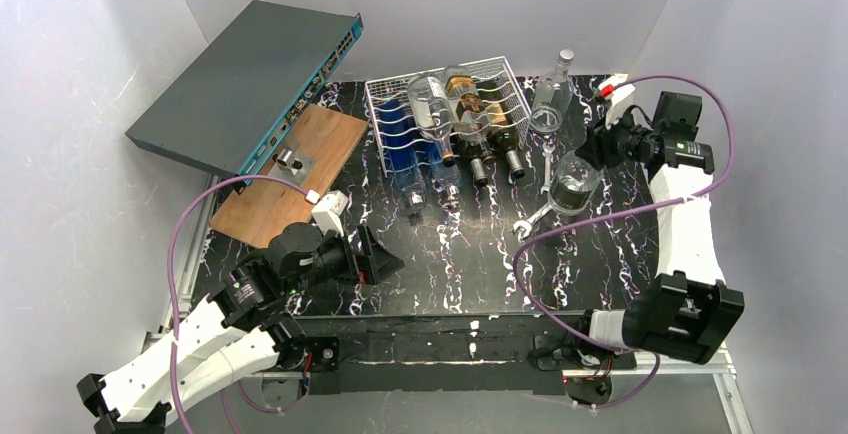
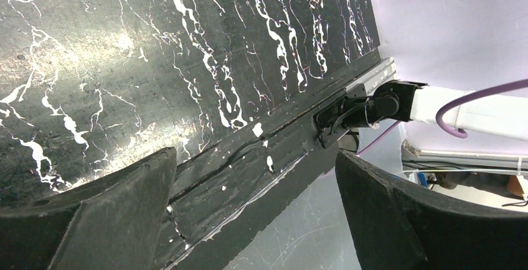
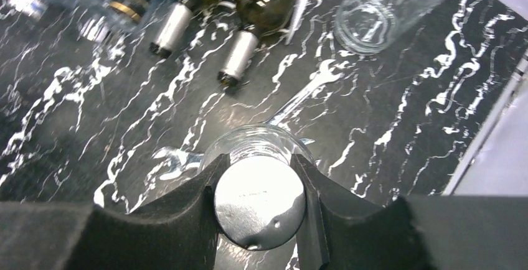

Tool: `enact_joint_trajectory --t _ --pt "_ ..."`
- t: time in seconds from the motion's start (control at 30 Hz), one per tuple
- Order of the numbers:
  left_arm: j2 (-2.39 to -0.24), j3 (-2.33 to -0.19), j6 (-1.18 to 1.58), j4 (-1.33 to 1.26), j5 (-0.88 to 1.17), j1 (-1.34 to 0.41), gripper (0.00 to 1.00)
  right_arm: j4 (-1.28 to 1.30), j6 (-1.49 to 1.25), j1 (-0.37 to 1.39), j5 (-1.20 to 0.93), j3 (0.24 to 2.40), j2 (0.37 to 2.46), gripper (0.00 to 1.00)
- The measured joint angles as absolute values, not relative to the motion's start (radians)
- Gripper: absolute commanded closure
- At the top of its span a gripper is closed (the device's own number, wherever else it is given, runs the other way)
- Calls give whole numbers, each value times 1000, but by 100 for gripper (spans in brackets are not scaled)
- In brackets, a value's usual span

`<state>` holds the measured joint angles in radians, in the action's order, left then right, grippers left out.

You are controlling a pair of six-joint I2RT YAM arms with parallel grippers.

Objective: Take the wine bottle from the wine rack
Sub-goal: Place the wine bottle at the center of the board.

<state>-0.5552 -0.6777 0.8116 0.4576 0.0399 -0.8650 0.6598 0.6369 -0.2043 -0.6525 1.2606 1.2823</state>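
The white wire wine rack point(image 1: 392, 89) stands at the back middle and holds several bottles: a blue one point(image 1: 400, 144), clear ones, and dark ones point(image 1: 505, 139) with necks pointing to the front. My right gripper point(image 1: 603, 146) is shut on the silver cap of a clear glass bottle point(image 1: 573, 184), to the right of the rack and off it. In the right wrist view my gripper point(image 3: 259, 169) clamps the round cap, and the bottle point(image 3: 258, 140) hangs straight below. I cannot tell whether it touches the table. My left gripper point(image 1: 378, 259) is open and empty at the front left point(image 2: 255, 220).
A second clear bottle point(image 1: 552, 94) stands upright beside the rack's right side. Wrenches point(image 1: 530, 219) lie on the black marbled table under and beside the held bottle point(image 3: 308, 89). A grey network switch point(image 1: 250, 84) and a wooden board point(image 1: 290, 179) sit at the back left. White walls close in.
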Motion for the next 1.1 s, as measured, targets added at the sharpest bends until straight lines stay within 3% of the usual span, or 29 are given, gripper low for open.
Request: enact_joint_trajectory --t 0.6,1.1 --pt "-568 -661 811 457 39 -865 2 268 336 -220 -462 1383 1542 99" --pt "-609 -661 799 456 33 -865 2 96 210 -220 -323 1477 1733 99"
